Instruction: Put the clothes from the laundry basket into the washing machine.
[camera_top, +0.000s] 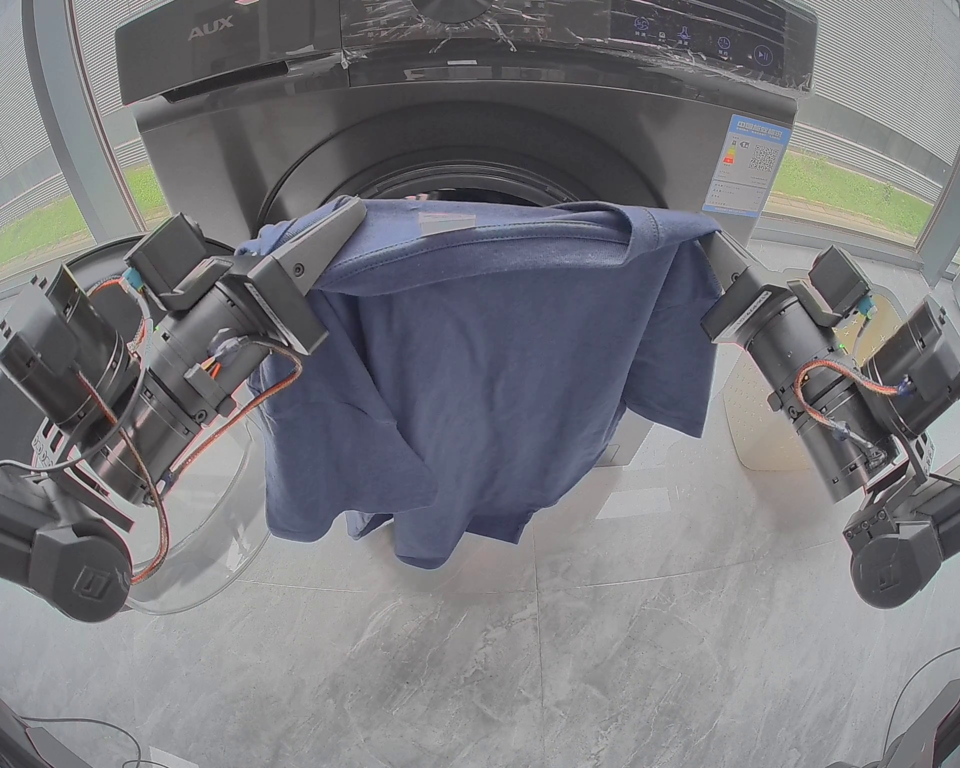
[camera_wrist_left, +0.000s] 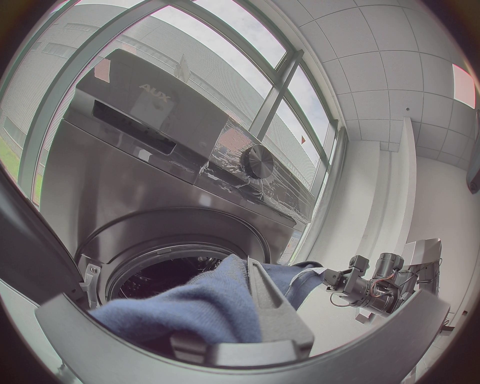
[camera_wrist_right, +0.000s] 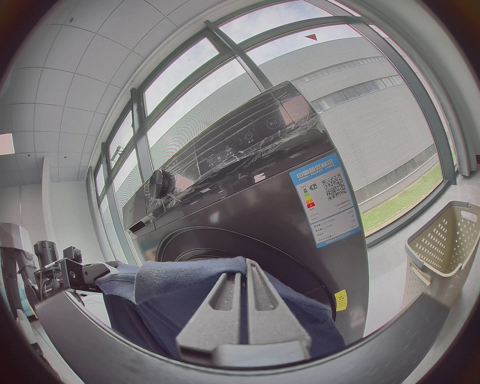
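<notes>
Now – T-shirt (camera_top: 480, 370) up at washing machine (camera_top: 560, 130)

Blue, hangs betw. left tool (camera_top: 335, 235) & right tool (camera_top: 715, 250), both clenched on its top edge, just before door opening. Soft, light, floppy; prob. snags on rim. Best grip: bunched edges.

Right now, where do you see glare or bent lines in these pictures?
Head view: daylight glints on the film-wrapped top of the washing machine; the shirt is evenly lit. Left wrist view: the window frames bow outward, corners dark. Right wrist view: same bowing.
</notes>
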